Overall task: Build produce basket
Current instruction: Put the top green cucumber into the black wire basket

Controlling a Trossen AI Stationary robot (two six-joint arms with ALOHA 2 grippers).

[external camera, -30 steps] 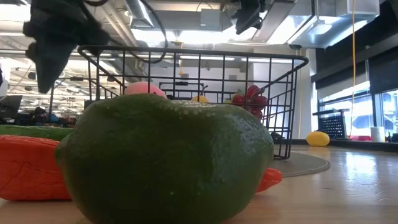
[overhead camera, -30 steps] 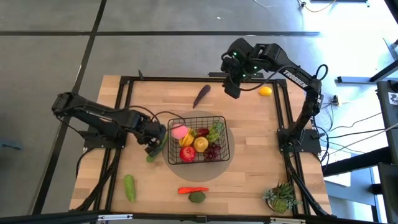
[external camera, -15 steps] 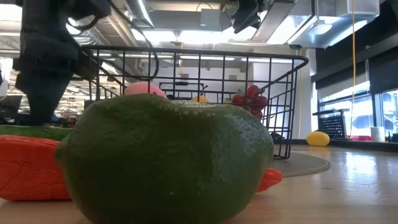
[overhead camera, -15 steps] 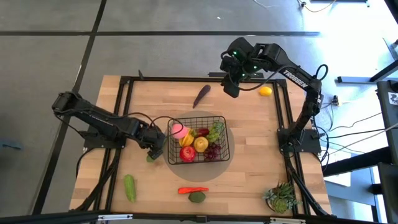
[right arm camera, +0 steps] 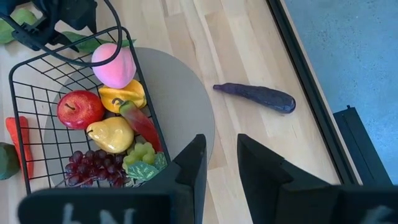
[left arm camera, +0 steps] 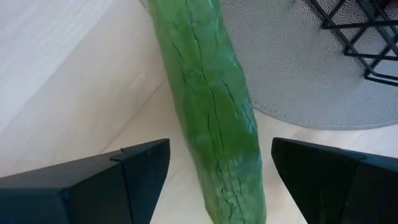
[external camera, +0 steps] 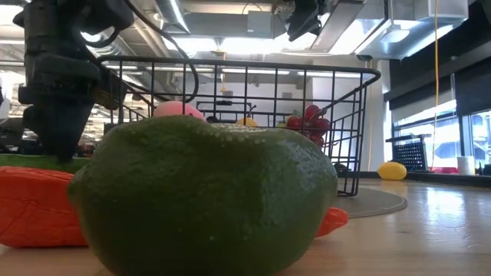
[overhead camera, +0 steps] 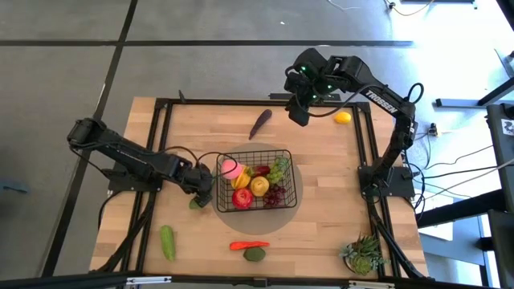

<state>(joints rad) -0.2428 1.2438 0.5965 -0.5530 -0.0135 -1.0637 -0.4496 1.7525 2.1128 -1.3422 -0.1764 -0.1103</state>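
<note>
Two open fingers of my left gripper (left arm camera: 211,180) straddle the cucumber (left arm camera: 208,106), nothing grasped; it looks light, stiff, slick, so I'd pinch mid-length.

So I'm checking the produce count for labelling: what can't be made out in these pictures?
- Low view: the lime up close blocks most of the basket and table.
- Left wrist view: the cucumber between the open left end effector is cut off by the edges.
- High view: the same cucumber is mostly under the arm.
</note>
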